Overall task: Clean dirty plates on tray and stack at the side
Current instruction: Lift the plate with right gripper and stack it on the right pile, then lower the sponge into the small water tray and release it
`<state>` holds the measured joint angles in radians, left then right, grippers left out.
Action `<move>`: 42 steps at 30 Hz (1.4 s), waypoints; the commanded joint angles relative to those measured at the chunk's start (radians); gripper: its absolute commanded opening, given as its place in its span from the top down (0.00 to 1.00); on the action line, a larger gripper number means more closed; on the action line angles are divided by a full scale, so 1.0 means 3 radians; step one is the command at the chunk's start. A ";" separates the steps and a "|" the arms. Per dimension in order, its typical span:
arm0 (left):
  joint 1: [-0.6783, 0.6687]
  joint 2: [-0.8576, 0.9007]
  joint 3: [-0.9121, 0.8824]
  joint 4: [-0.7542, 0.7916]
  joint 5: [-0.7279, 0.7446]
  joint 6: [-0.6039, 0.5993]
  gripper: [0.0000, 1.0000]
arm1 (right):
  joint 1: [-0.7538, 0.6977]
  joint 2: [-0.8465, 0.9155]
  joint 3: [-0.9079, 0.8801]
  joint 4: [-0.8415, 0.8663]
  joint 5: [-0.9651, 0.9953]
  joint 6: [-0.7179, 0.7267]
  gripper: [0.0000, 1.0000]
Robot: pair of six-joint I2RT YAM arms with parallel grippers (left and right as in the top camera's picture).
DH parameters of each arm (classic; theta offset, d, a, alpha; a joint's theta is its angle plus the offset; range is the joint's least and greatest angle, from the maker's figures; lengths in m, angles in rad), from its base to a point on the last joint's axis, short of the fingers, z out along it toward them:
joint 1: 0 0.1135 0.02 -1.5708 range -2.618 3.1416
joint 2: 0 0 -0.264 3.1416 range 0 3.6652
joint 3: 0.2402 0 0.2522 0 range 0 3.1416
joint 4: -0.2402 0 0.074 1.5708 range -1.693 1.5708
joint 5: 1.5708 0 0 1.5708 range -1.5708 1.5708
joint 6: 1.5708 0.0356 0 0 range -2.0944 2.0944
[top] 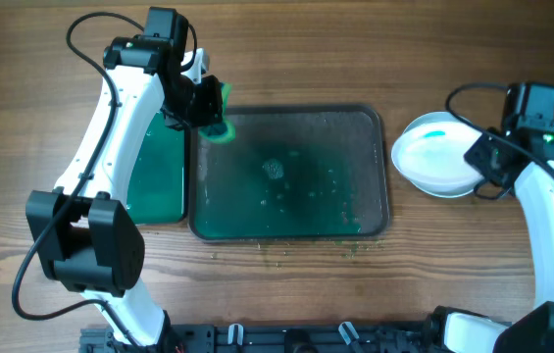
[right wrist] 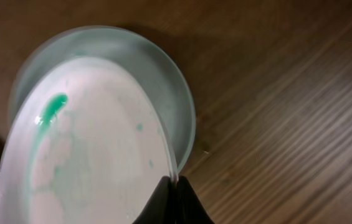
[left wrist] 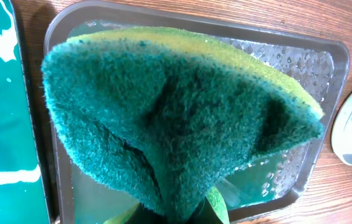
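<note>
My left gripper is shut on a green and yellow sponge, held over the far left corner of the dark tray. The sponge fills the left wrist view, with the wet tray under it. My right gripper is shut on the rim of a white plate, holding it tilted over the table right of the tray. In the right wrist view the plate has a green smear and a second plate lies behind it; the fingers pinch the rim.
A second tray, of green liquid, lies left of the tray, also seen in the left wrist view. Crumbs and droplets lie on the tray's wet floor and along its near edge. Cables run by both arms.
</note>
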<state>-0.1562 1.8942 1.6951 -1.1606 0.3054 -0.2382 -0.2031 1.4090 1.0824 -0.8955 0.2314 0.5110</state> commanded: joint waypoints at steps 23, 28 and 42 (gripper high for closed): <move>0.0441 -0.0043 0.0004 -0.0659 -0.1348 0.0022 0.96 | 0.0013 -0.0247 -0.0275 0.0835 -0.1377 -0.0657 0.20; 0.0793 -0.0028 -0.0473 -0.0088 -0.1344 0.0584 0.96 | 0.0013 -0.0244 -0.0276 0.0659 -0.1429 -0.0660 0.19; 0.0867 -0.0008 -0.1481 0.1064 -0.1335 0.0782 0.46 | 0.0011 -0.0249 -0.0272 0.0524 -0.1456 -0.0847 0.20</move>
<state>0.1001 1.8980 1.2461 -0.8402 -0.0853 -0.0193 -0.2039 1.3403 0.9901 -0.7361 -0.1844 0.2832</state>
